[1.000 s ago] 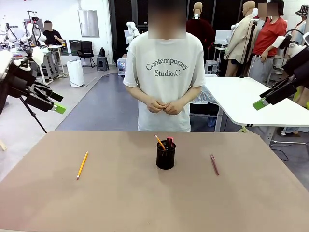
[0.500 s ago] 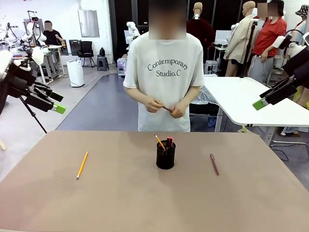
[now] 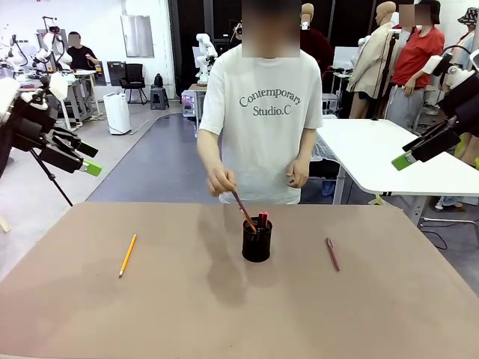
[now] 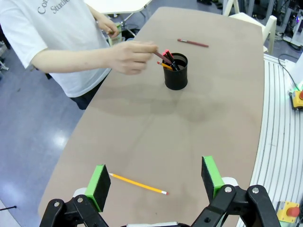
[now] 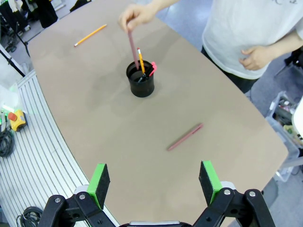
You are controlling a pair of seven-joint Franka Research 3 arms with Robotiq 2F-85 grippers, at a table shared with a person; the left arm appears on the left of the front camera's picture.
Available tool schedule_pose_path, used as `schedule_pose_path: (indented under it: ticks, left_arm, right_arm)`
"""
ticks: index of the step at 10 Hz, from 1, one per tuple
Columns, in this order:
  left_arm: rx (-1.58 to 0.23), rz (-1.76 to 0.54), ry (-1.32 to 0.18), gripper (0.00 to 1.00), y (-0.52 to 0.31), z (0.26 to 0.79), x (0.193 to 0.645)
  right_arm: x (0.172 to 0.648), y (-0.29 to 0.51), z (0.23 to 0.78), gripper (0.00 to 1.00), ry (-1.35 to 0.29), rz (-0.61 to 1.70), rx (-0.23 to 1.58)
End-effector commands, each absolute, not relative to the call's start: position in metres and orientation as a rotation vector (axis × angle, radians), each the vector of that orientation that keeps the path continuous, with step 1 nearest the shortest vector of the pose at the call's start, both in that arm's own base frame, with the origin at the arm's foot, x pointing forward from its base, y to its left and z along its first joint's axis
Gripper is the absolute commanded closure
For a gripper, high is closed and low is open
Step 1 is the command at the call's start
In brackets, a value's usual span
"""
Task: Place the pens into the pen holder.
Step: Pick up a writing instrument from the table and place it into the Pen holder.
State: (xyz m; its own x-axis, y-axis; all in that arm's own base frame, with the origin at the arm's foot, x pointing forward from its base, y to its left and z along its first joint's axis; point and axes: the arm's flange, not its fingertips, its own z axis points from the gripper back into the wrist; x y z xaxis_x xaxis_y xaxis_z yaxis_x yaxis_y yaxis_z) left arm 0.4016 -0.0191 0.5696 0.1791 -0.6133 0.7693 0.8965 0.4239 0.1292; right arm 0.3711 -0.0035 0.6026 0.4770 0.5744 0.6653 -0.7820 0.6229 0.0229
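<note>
Black holder (image 3: 257, 245), three pens (image 3: 263, 219) inside, one pencil (image 3: 128, 255), one pen (image 3: 331, 254) loose

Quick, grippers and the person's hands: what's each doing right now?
Left gripper: open, empty.
Right gripper: open, empty.
Person's reaching hand: holding a red-pink pen at the pen holder.
Person's other hand: looks empty.
</note>
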Motion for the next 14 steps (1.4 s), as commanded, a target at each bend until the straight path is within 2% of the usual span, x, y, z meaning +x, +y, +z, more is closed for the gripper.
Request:
schedule_pose_path:
  ticks: [1,10,14]
  left_arm:
    - [-0.396,-1.105,-0.856,0.0,-0.017,0.571,0.402]
    - [-0.396,-1.105,-0.856,0.0,-0.017,0.571,0.402]
    - [-0.396,-1.105,-0.856,0.0,-0.017,0.571,0.402]
  right_arm:
    - [0.371,-0.003,0.604,0.0,-0.676,0.853,0.358]
    - [0.371,-0.004,0.603,0.0,-0.667,0.849,0.347]
    - [0.427,0.014,0.613,0.0,-0.507,0.687,0.359]
